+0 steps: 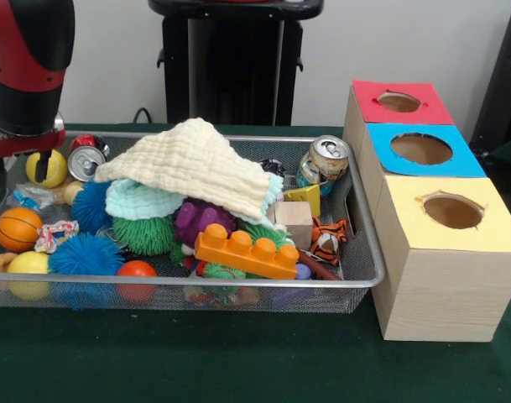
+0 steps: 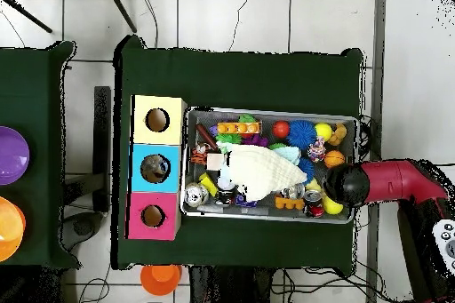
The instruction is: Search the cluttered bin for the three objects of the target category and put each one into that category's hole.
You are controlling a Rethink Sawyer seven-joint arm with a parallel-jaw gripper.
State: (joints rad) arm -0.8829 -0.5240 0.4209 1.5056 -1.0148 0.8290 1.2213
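The wire mesh bin (image 1: 368,281) is heaped with toys; it also shows in the overhead view (image 2: 267,111). A see-through crinkled plastic thing with a blue bit (image 1: 28,198), probably a bottle, lies at the bin's left end in the front view. No other bottle shows. My gripper (image 1: 41,168) hangs low over that end, in front of a yellow ball (image 1: 54,172) and just above the plastic thing. From overhead the gripper (image 2: 345,186) is at the bin's right end. The red-surrounded hole (image 1: 398,102) tops the farthest box, at the other end of the bin; it also shows in the overhead view (image 2: 153,216).
A cream cloth (image 1: 192,159) drapes over the middle of the heap. Drink cans (image 1: 329,159) (image 1: 86,162), an orange brick (image 1: 247,252), spiky balls and a small basketball (image 1: 18,228) fill the bin. The blue hole (image 1: 420,149) adjoins the red one, and the yellow hole is beyond the blue.
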